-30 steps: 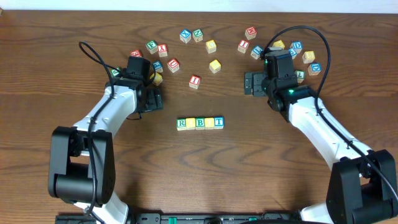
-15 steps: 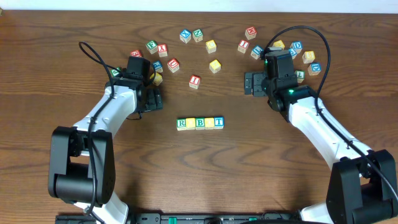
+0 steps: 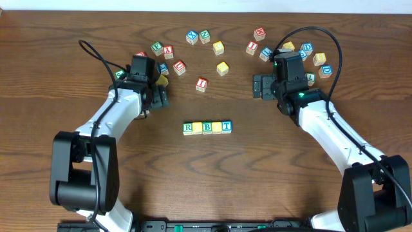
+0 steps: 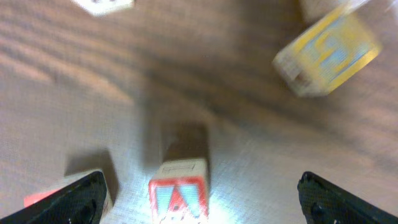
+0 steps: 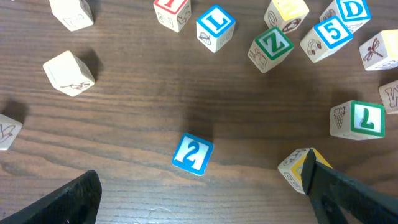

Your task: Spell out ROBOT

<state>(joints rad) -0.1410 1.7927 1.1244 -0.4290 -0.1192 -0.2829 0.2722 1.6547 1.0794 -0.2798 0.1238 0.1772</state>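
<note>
Row of five blocks (image 3: 206, 127), R, plain, B, plain, T, at table (image 3: 58, 38) centre; left gripper (image 3: 157, 96) wide open, holding nothing; right gripper (image 3: 258, 86) likewise

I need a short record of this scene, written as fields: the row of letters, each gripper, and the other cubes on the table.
word row: five cubes side by side in one line, tops showing R, plain yellow, B, plain yellow, T
left gripper: open, holding nothing; a red-lettered cube shows between its fingers in the wrist view
right gripper: open, holding nothing; a blue 2 cube lies untouched in its wrist view
loose cubes: scattered on the far part of the table
</note>
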